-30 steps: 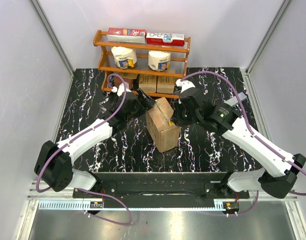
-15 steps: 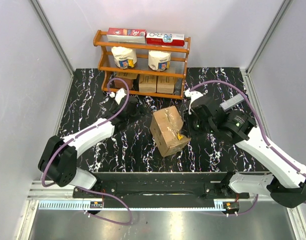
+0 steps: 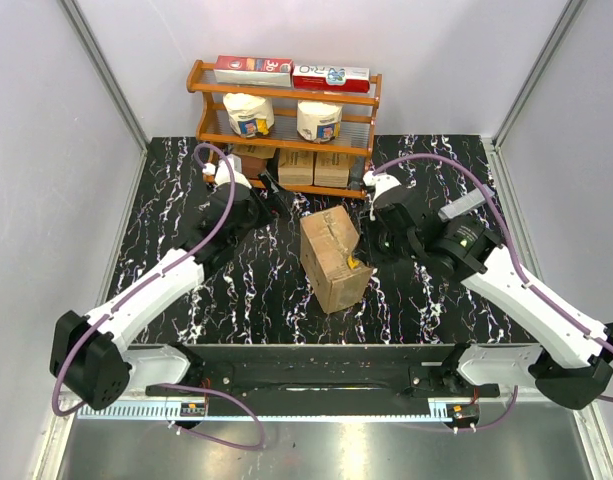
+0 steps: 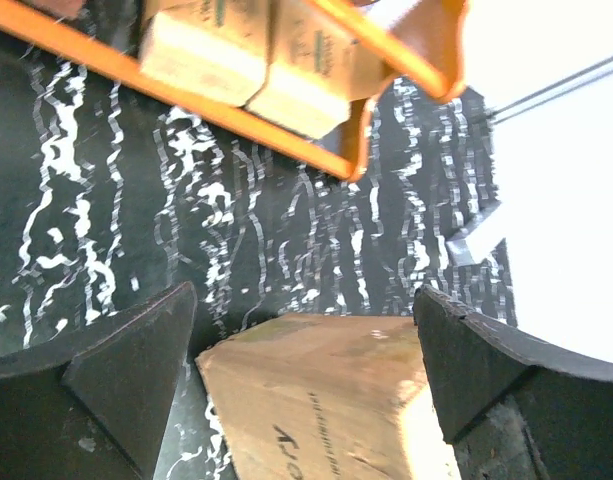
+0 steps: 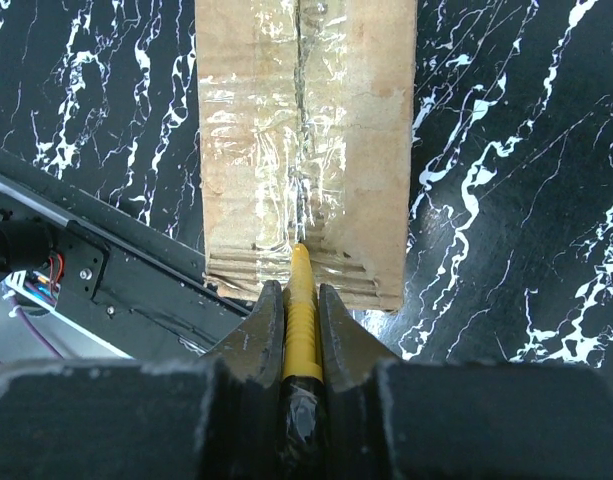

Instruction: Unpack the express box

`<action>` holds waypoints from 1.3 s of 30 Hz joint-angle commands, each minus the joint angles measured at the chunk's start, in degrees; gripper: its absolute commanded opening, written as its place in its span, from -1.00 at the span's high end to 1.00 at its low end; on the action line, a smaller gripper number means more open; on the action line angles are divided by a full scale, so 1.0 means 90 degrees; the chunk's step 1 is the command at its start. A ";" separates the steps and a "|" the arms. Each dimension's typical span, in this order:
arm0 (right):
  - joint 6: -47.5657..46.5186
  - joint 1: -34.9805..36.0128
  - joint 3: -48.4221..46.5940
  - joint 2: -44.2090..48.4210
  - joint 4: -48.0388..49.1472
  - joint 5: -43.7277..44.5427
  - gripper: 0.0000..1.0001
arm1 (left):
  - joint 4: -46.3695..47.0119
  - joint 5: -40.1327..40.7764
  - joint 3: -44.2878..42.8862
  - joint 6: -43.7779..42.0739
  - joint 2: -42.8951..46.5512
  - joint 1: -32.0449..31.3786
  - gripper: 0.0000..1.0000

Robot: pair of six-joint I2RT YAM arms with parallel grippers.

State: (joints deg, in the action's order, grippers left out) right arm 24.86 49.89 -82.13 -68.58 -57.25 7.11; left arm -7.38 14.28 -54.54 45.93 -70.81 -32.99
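The express box [image 3: 331,258], a brown carton with clear tape seams, lies tilted in the middle of the black marble table [image 3: 186,200]. My right gripper [image 3: 369,250] is at the box's right edge, shut on a yellow cutter [image 5: 300,320]. The cutter's tip touches the end of the taped seam on the box [image 5: 306,140]. My left gripper [image 3: 271,190] hangs open to the upper left of the box, apart from it. In the left wrist view its fingers [image 4: 126,390] stand wide on either side of the box's side face [image 4: 326,410], which bears black lettering.
An orange wooden rack [image 3: 286,95] stands at the back with small brown cartons [image 3: 311,168], two white rolls [image 3: 249,113] and red packets [image 3: 254,68]. A black rail [image 3: 316,360] runs along the near edge. White walls close in both sides.
My left gripper has drawn back from the box's top toward the upper left and opened wider. The box has turned and settled lower. The right gripper still holds the cutter at the seam.
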 commanded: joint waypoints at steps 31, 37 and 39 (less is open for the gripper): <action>0.0450 0.0053 -0.0074 0.0246 -0.0503 -0.0126 1.00 | 0.0303 -0.0182 0.0299 -0.1061 -0.0980 -0.0650 -0.71; 0.0548 0.0053 -0.0133 0.0422 -0.0718 -0.0068 1.00 | 0.0087 0.0258 0.0289 -0.0934 -0.1039 -0.0670 -0.68; 0.0597 0.0053 -0.0074 0.0452 -0.0855 -0.0068 1.00 | 0.0058 0.0307 0.0279 -0.0924 -0.1068 -0.0670 -0.68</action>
State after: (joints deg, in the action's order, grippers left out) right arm 28.18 49.82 -82.46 -67.42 -57.65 9.89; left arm 3.25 6.92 -52.88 40.77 -78.46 -40.18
